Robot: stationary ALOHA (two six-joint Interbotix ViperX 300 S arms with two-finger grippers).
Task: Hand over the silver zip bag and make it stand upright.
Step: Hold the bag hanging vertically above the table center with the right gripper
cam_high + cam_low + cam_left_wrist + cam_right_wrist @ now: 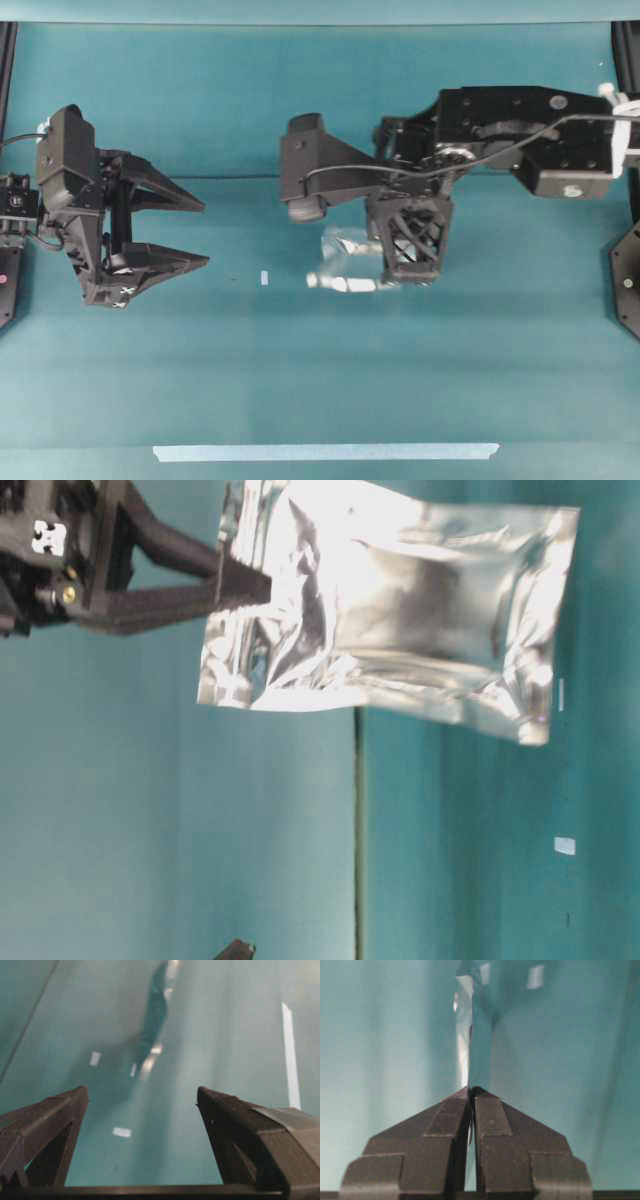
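Two arms are working over the teal desk (pixel 300 400): the right gripper (pixel 470 1091) is pointing downward, its jaws pinching the crinkled, shiny silver zip bag (pixel 400 620) by one edge, while the left gripper (pixel 195 232) is reaching level, jaws spread wide and empty.

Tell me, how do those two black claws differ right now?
The left gripper has its jaws spread wide and holds nothing; the right gripper is pinched shut on the silver zip bag. The left one sits near its edge of the table, pointing level towards the middle; the right one reaches over the centre, pointing down. Both are black, with tapered wedge-like fingers.
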